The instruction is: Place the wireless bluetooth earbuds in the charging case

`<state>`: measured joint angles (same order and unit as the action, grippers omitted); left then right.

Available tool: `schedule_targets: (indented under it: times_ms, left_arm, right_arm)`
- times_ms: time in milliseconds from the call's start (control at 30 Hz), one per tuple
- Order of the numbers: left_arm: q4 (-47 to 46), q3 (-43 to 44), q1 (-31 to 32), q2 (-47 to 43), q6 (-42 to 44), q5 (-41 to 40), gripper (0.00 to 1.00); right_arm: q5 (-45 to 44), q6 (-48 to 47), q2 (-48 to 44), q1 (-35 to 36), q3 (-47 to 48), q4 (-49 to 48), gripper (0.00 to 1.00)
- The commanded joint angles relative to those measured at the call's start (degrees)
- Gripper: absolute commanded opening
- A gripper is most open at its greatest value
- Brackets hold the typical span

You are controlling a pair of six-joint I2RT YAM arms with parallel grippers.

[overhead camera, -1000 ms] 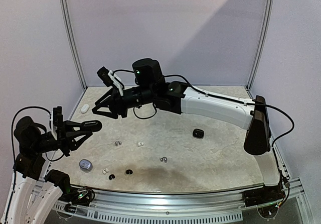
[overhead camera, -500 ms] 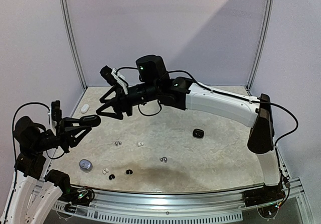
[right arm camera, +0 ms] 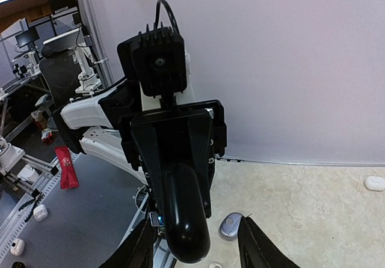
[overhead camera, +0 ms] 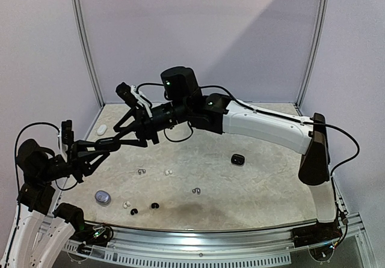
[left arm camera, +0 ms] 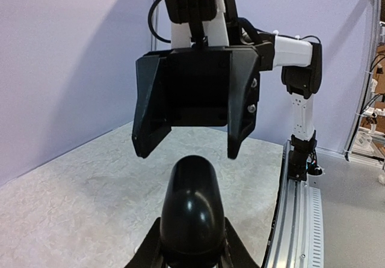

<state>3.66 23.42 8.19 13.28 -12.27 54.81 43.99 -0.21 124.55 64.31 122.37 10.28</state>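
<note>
Black and white earbuds (overhead camera: 154, 206) lay loose on the table (overhead camera: 258, 184) toward 7 o'clock, some just beside a grey case (overhead camera: 102, 197). Above, at 9 o'clock, my left gripper (left arm camera: 192, 247) clamped a glossy black case (left arm camera: 192, 208). Beyond it, my right gripper (left arm camera: 187, 152) faced that case, jaws spread wide.

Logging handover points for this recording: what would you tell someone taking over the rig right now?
Left gripper: shut on a black charging case, held above the table.
Right gripper: open, jaws facing the case, not closed on it.
Earbuds: six lie loose, near-left on the table.
Also there: second black case, silvery-grey case, white case.
Done: case lifted. Left: get the earbuds into the case.
</note>
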Motion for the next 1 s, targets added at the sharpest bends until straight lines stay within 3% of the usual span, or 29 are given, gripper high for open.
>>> schedule_targets:
  times_ms: [0,233,400,533,567,633,667,733,800,967]
  left_arm:
    - [-0.99,-0.44,-0.19,0.35,-0.42,-0.26,0.0]
    - [-1.3,-0.48,-0.2,0.1,-0.39,-0.2,0.0]
    - [-1.42,-0.57,-0.19,0.02,-0.66,-0.21,0.0]
    - [-1.25,-0.89,-0.24,-0.16,-0.65,-0.26,0.0]
    - [-1.29,-1.17,-0.19,-0.27,-0.88,-0.35,0.08]
    - [-1.72,-1.61,-0.19,-0.69,-1.18,-0.42,0.42]
    - [-2.01,-1.69,-0.23,-0.78,-1.25,-0.15,0.5]
    - [-2.6,-2.12,-0.32,-0.97,-1.35,0.62,0.55]
    - [-4.65,-2.99,-0.3,-1.22,-0.86,2.08,0.55]
    - [-11.35,-4.98,-0.27,-1.5,-2.96,2.01,0.38]
  right_arm:
    - [-0.34,-0.06,2.44,0.67,1.56,1.57,0.48]
    - [-0.39,-0.06,2.92,0.97,2.23,2.22,0.42]
    - [-0.03,-0.7,4.14,1.15,4.67,4.57,0.12]
    - [0.66,-1.61,3.82,1.16,4.67,5.04,0.02]
    - [0.33,-2.05,3.25,1.1,4.45,5.09,0.01]
    - [0.06,-2.91,2.1,0.98,3.57,4.42,0.0]
    - [0.11,-3.01,1.1,0.78,2.87,3.51,0.0]
    - [0.52,-2.39,-0.56,0.5,0.65,0.2,0.0]
    - [0.74,-1.79,-2.36,0.45,-1.83,-2.89,0.0]
    - [2.0,-1.39,-3.72,0.42,-3.36,-4.84,0.0]
